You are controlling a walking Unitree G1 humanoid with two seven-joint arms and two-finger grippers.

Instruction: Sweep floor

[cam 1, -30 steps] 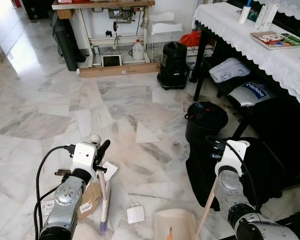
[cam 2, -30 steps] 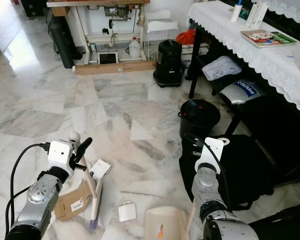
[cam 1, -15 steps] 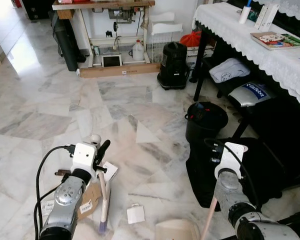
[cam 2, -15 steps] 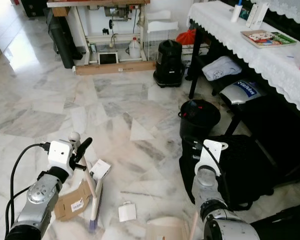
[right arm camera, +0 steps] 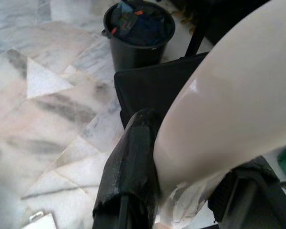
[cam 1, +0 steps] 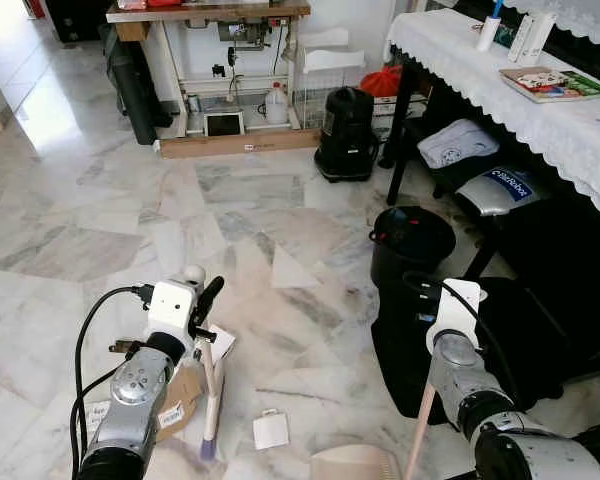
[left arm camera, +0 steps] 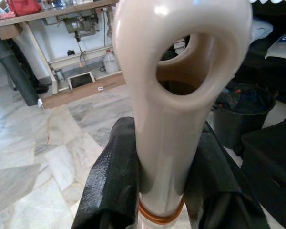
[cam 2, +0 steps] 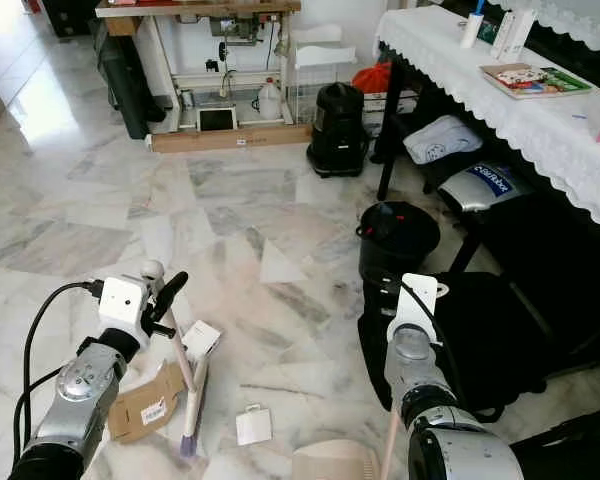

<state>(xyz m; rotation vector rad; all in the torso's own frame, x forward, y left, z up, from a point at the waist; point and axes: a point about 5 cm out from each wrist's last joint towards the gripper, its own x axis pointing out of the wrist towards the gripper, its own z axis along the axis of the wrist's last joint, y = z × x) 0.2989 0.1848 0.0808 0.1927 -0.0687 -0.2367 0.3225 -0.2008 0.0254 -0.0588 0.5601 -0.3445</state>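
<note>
On marble floor (cam 1: 100,220), left tool (left arm camera: 167,181) clenching broom (cam 1: 208,400), right tool (right arm camera: 181,191) clenching dustpan (cam 2: 330,462) handle

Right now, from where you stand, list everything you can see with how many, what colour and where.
broom: one, cream handle, purple bristles, on the floor by the left arm
dustpan: one, cream, low on the floor between the arms, on a long cream handle
cardboard piece: one, brown, on the floor beside the broom
paper scraps: two, white, one by the broom, one near the dustpan
bin: one, black, beside the table
vacuum cleaner: one, black, near the far wall
table: one, white lace cloth, along the right
workbench: one, wooden top, against the far wall
marble floor: white and grey
left hand: black fingers shut on the broom handle
right hand: black fingers shut on the dustpan handle
</note>
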